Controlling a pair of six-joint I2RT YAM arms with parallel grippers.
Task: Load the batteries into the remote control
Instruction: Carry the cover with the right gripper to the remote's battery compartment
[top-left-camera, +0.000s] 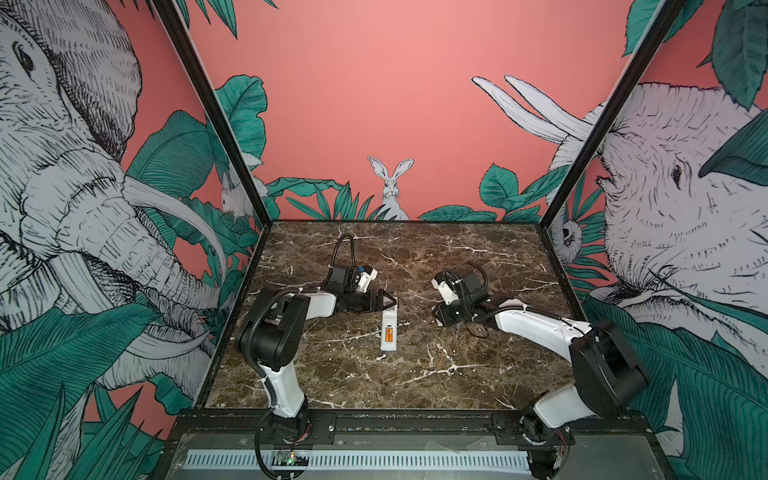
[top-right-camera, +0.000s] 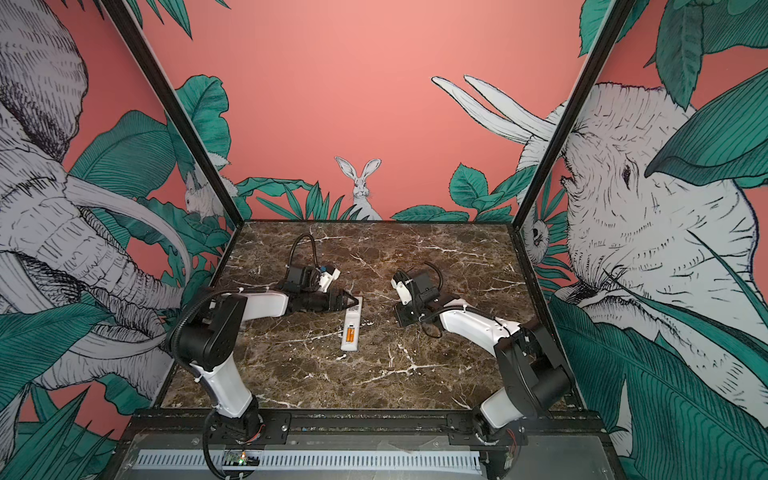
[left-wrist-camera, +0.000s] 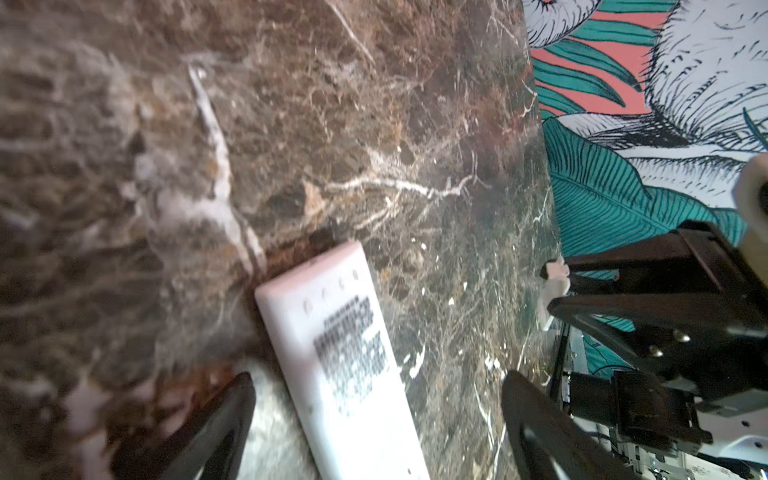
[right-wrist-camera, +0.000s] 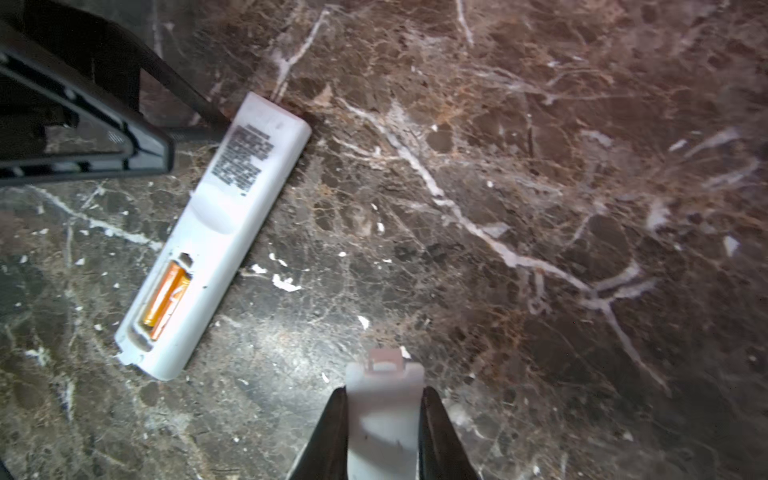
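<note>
Booth of coral wallpapered walls (top-left-camera: 374, 104): inked elephants, green leaves, a rabbit. Glossy dark-brown marble tabletop (top-left-camera: 415, 374), white-veined. Left of centre in both top views, left gripper (top-left-camera: 386, 301), black triangular fingers spread wide astride the printed end of the slim white plastic remote control (top-left-camera: 389, 328). It lies back-up at centre. Two orange cylindrical batteries (right-wrist-camera: 166, 297) sit side by side in its open bay. Right of centre, right gripper (right-wrist-camera: 384, 401) pinches a thin white plastic battery cover (right-wrist-camera: 384, 436), apart from the remote.

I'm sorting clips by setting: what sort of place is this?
Likely a robot test booth: left arm and right arm mounted on a black rail, marble-look tabletop, jungle-mural walls around it.
</note>
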